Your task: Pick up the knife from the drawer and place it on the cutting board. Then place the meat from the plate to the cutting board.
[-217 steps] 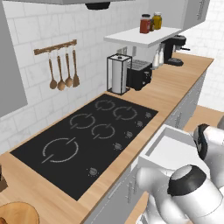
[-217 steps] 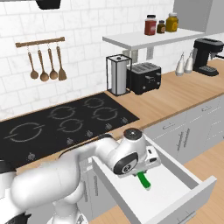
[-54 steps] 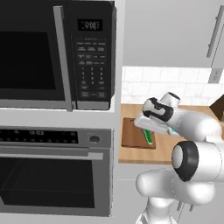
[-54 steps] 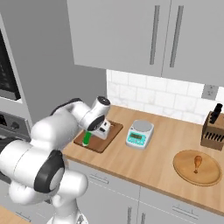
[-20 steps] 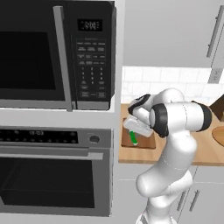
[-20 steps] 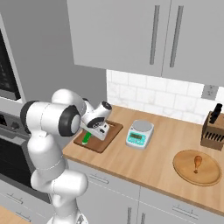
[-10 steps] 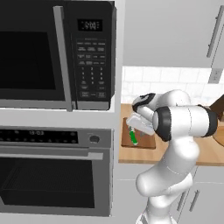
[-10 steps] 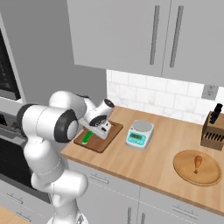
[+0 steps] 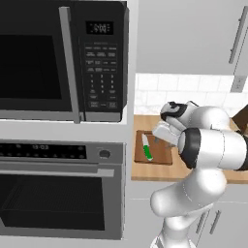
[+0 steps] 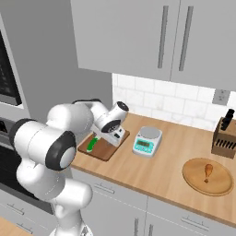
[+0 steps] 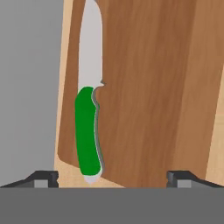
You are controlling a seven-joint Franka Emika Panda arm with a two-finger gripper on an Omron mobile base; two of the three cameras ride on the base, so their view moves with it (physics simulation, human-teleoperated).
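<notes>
The claw [image 11: 112,176] hangs spread wide with nothing between its tips, hovering just over the near edge of the cutting board [image 11: 153,87]. The knife [image 11: 89,109] lies flat along that board's left side – green handle toward the claw, pale blade pointing away – and the butt of the handle just overhangs the board's near edge. No fingertip touches it.

From the left base view the knife [image 9: 146,147] rests on the left part of the cutting board [image 9: 160,154], with the claw [image 9: 162,140] just above the board's middle. From the right base view the claw [image 10: 110,131] sits over the cutting board [image 10: 103,148], and the green handle [image 10: 92,144] shows at the board's left end.

Farther along the wooden counter [image 10: 170,175] stands a kitchen scale [image 10: 147,140]; its display is too small to read. Well apart to the right, the round wooden plate [image 10: 208,180] holds the meat [image 10: 208,171] – upright near its middle. A knife block [image 10: 224,133] stands behind it, by the wall.

The microwave [image 9: 63,60] display is too blurred to read.
</notes>
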